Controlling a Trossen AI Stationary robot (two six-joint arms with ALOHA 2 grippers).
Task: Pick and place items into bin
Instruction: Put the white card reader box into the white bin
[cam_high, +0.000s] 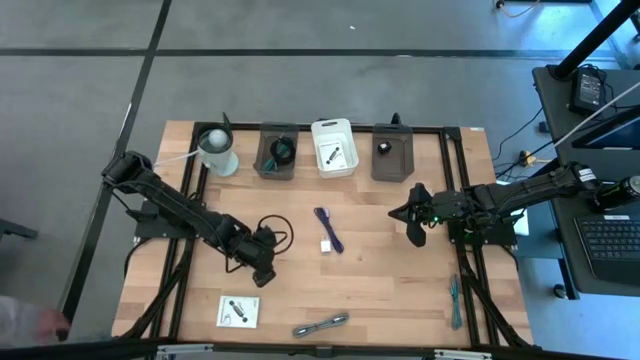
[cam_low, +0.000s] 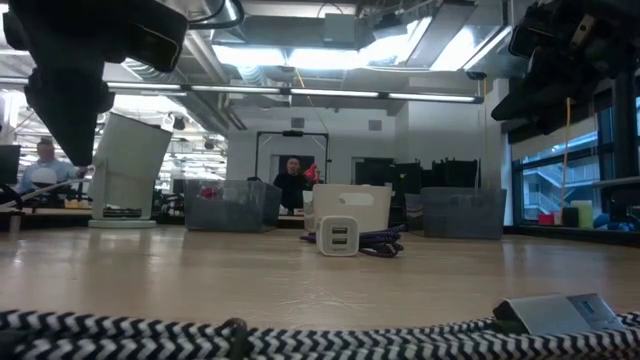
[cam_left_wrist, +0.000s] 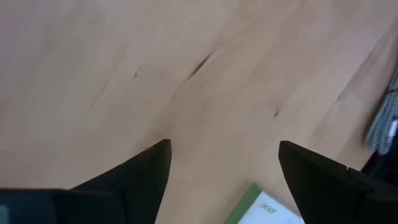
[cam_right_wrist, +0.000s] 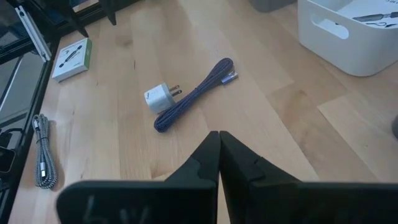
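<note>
Some things sit in the far bins (cam_high: 333, 146). The purple cable (cam_high: 328, 228), white plug (cam_high: 326, 245) and card (cam_high: 239, 311) wait on the tabletop (cam_high: 380, 270). The left pincer (cam_high: 262, 270) is spread; the right pincer (cam_high: 414, 228) is pressed together.

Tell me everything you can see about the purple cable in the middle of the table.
The purple cable looks braided, folded into a short straight bundle with a metal plug showing at one end. It lies flat on the bare wooden table, near its middle, in front of the white bin. A small white charger cube sits right beside it, apparently touching. Neither gripper touches it.
</note>
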